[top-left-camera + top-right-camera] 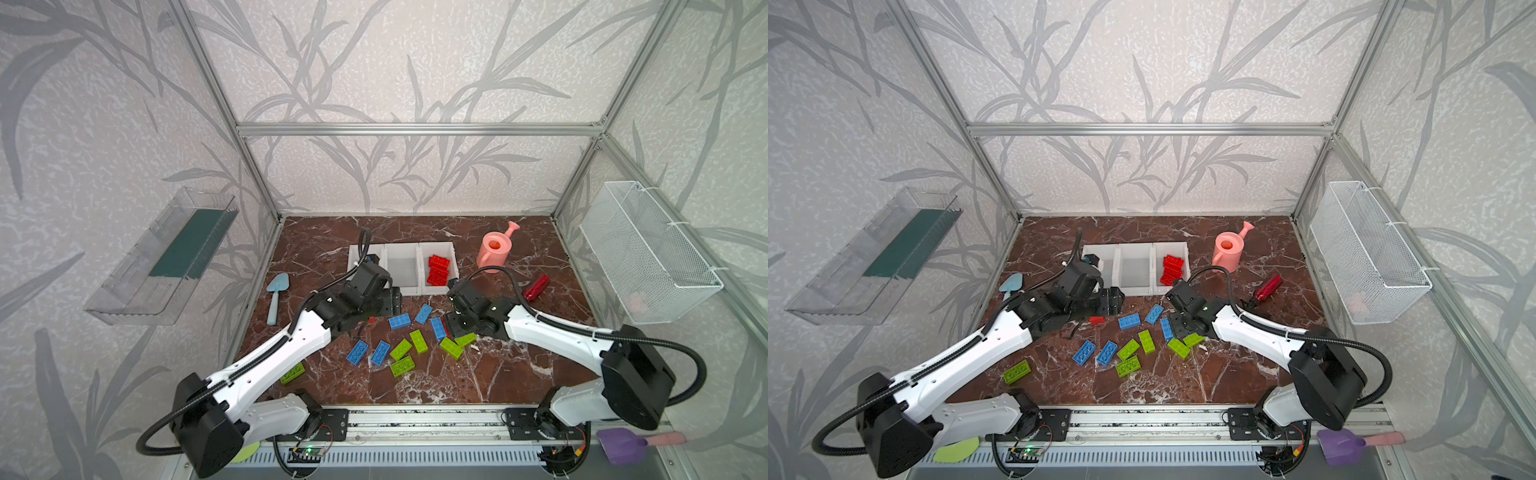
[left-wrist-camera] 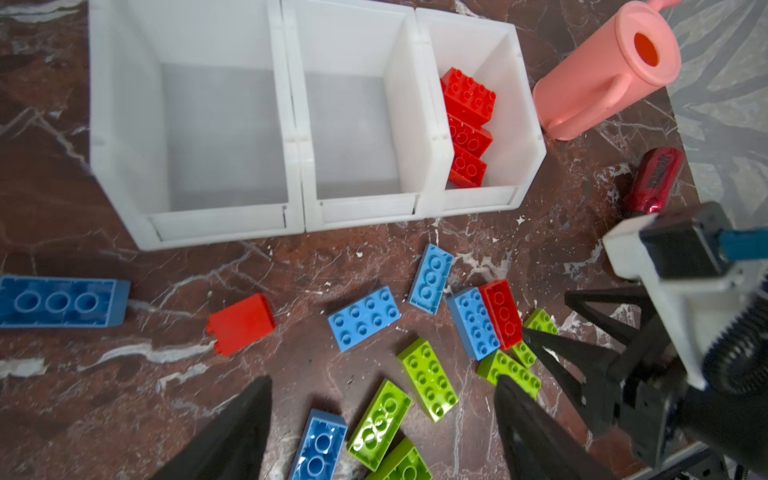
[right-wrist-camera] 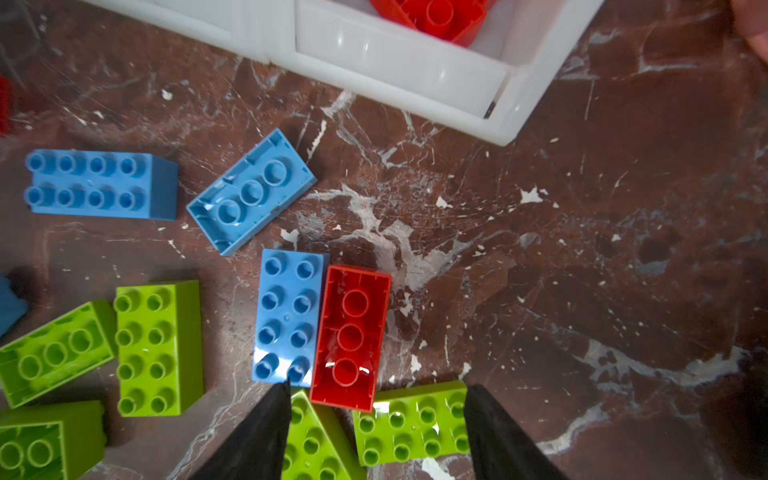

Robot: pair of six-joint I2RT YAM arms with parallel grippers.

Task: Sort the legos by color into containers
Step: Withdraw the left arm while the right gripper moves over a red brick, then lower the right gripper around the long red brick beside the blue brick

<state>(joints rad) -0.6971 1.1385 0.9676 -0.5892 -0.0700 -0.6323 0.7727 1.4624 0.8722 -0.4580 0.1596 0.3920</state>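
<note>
Red legos [image 2: 467, 124] sit in the right-end container [image 2: 530, 124]; another red brick [image 3: 351, 336] lies studs-down on the desk [image 3: 582, 249] touching a blue brick [image 3: 286, 316]; the right hand [image 3: 378, 386] lines up on its end, jaws apart, presumably to grasp; left hand [image 2: 382, 380] hangs open, empty.

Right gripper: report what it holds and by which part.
Nothing held. The right gripper is open, its fingertips standing either side of the near end of the upside-down red lego, with gaps on both sides.

legos [image 1: 419, 341] clutter centre, table [image 1: 498, 374] bare front-right
</note>
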